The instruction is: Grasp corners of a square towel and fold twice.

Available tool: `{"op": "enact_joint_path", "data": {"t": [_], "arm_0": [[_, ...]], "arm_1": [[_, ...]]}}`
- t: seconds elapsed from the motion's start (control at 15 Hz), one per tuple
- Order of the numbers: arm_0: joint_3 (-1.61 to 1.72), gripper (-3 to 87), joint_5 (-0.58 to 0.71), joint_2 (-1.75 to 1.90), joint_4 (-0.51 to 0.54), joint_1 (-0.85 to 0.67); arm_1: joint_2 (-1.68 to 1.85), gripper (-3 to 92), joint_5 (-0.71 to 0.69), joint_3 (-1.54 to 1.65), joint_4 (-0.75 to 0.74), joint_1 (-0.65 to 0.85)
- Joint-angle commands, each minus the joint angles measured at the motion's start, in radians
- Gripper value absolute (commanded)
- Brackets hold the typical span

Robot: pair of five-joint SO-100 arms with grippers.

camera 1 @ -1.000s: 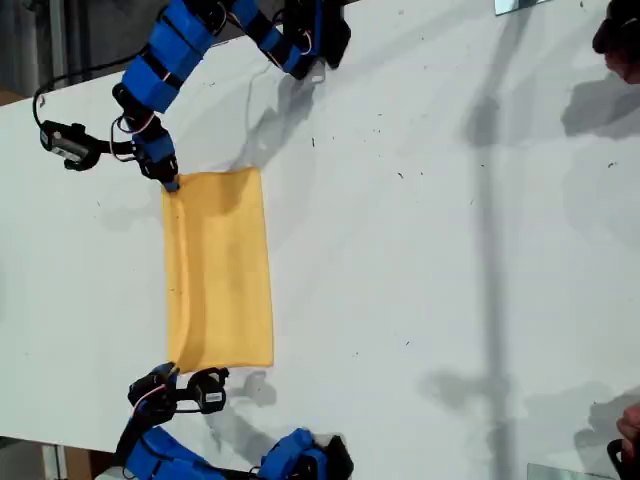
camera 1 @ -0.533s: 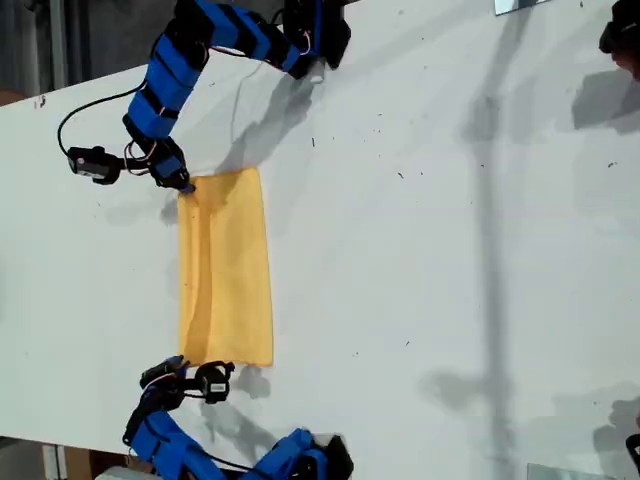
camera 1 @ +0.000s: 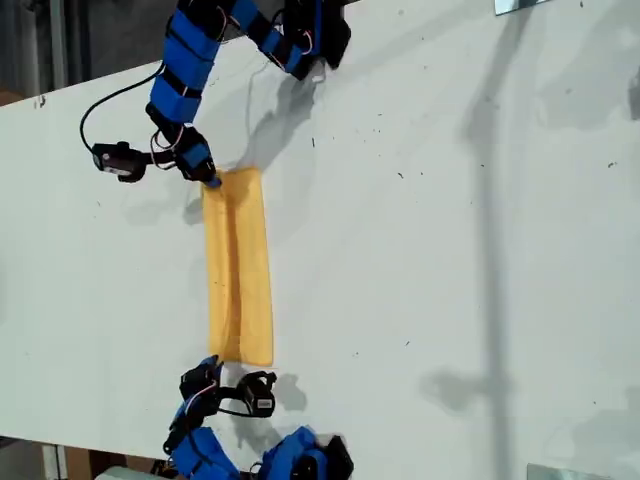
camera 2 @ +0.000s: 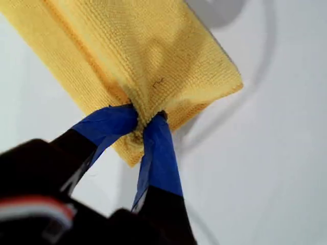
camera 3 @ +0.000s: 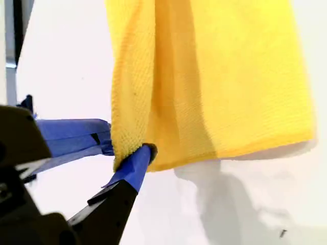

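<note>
The square towel (camera 1: 238, 265) lies as a narrow yellow-orange strip, folded over, running up and down the middle-left of the exterior view. One arm's gripper (camera 1: 208, 178) pinches its upper corner there, and the other arm's gripper (camera 1: 210, 368) is at its lower corner. In the first wrist view, my first gripper (camera 2: 145, 120) is shut on a corner of the towel (camera 2: 153, 56), the cloth bunched between the blue-taped fingers (camera 2: 158, 148). In the second wrist view, my second gripper (camera 3: 127, 153) is shut on a corner of the towel (camera 3: 219, 76), whose lifted layer drapes from it.
The white table (camera 1: 430, 250) stretches to the exterior view's right of the towel, with small dark specks and soft shadows. Both arm bases (camera 1: 310, 40) (camera 1: 300, 460) stand at the table's top and bottom edges in that view. A black cable (camera 1: 100, 110) loops beside the upper arm.
Both grippers have moved toward the exterior view's right, carrying the towel's edge with them. The visible towel has narrowed from a wide rectangle to a slim strip.
</note>
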Motion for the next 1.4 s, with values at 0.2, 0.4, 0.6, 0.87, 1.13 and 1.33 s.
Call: {"op": "enact_joint_path", "data": {"t": [0.2,0.4,0.6,0.87,1.13,1.33], "arm_0": [[0.100,-0.4,-0.052,0.057,-0.081,0.074],[0.124,-0.4,-0.066,0.051,-0.091,0.083],[0.169,-0.4,-0.100,0.046,-0.114,0.112],[0.213,-0.4,-0.126,0.040,-0.132,0.144],[0.218,3.4,-0.141,0.025,-0.130,0.138],[0.261,2.4,-0.175,0.055,-0.126,0.149]], "arm_1": [[0.163,-0.1,0.074,0.189,-0.071,-0.101],[0.132,-0.1,0.084,0.225,-0.100,-0.109],[0.172,-0.1,0.117,0.270,-0.094,-0.121],[0.202,-0.1,0.140,0.304,-0.083,-0.127],[0.225,11.7,0.138,0.314,-0.075,-0.130],[0.316,17.7,0.150,0.333,-0.017,-0.126]]}}
